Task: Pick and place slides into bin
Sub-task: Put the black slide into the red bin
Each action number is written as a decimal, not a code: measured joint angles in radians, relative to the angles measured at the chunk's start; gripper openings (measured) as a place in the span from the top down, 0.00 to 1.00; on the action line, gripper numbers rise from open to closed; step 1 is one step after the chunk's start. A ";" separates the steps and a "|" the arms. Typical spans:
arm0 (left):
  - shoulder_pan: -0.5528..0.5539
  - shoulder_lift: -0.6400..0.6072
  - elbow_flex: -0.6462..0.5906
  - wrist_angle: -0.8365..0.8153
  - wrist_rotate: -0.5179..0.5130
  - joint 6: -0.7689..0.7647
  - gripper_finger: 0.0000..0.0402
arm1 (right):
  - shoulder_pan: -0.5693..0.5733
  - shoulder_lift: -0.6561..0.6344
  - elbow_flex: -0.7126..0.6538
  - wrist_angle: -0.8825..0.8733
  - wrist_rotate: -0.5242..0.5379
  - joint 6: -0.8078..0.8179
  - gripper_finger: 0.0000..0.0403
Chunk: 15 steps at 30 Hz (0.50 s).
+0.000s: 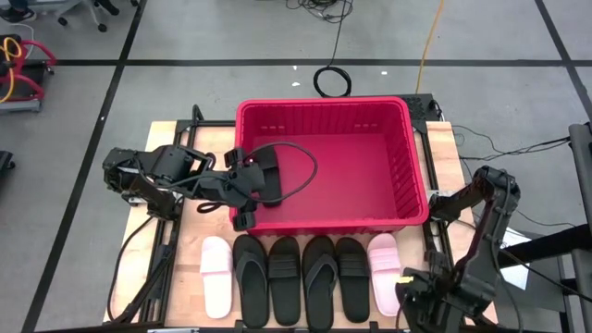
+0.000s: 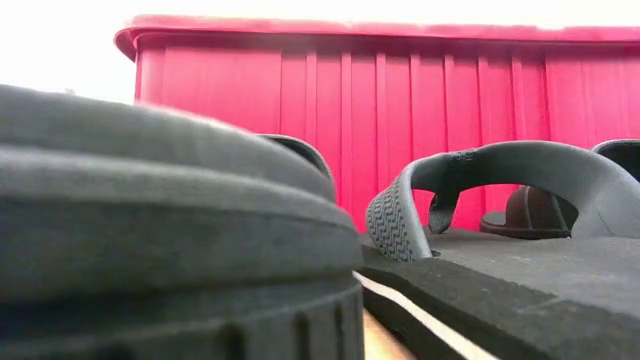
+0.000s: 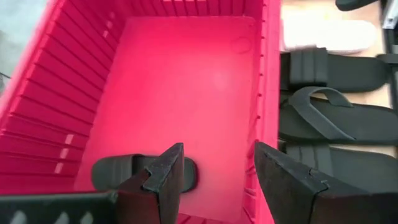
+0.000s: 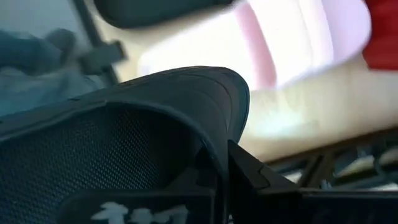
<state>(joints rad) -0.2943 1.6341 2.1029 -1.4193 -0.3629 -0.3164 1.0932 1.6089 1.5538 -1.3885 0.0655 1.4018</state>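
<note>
- High view: the left end effector [image 1: 242, 190] hung over the near-left corner of the red bin [image 1: 412, 166], reaching in from the left side of the tabletop [image 1: 180, 245]. Six slides lay toe-to-bin in a neat row just near of the bin: a pale pink slide [image 1: 217, 275] at the left, four black slides [image 1: 301, 277] in the middle, another pink slide [image 1: 384, 273] at the right. I judged the row was set there so either arm could reach one. The right end effector [image 1: 421, 301] was moving at the near-right corner, beside that right pink slide.
- Low view: right down at tabletop level, black soles filled the near ground, a thong strap [image 2: 490, 175] arched up, and the bin's ribbed wall stood behind. No arm showed here.
- Left wrist view: the fingers [image 3: 165, 177] stood apart, holding nothing, above the bin floor. One black slide [image 3: 121, 173] already lay inside, just below them; it looked like a drop made from low down so it would land flat.
- Right wrist view: mostly a black slide held in its fingers, with a blurred pink slide beyond.
- No readable writing or brand anywhere.
</note>
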 joint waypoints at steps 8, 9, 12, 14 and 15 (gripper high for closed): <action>0.000 0.000 0.000 0.000 0.033 0.000 0.52 | -0.049 0.000 0.180 -0.019 0.196 -0.201 1.00; 0.000 0.000 0.000 0.000 0.033 0.000 0.52 | -0.059 0.000 0.207 -0.029 0.243 -0.231 1.00; 0.000 0.000 0.000 0.001 0.033 -0.001 0.52 | -0.090 -0.002 0.274 -0.062 0.397 -0.338 1.00; 0.000 0.000 0.000 0.001 0.033 -0.001 0.52 | -0.116 -0.005 0.306 -0.078 0.474 -0.426 1.00; 0.000 0.000 0.000 0.001 0.033 -0.001 0.52 | -0.133 -0.010 0.317 -0.079 0.504 -0.471 1.00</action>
<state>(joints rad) -0.2943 1.6341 2.1029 -1.4181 -0.3302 -0.3176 0.9600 1.5991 1.8703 -1.4673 0.5691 0.9303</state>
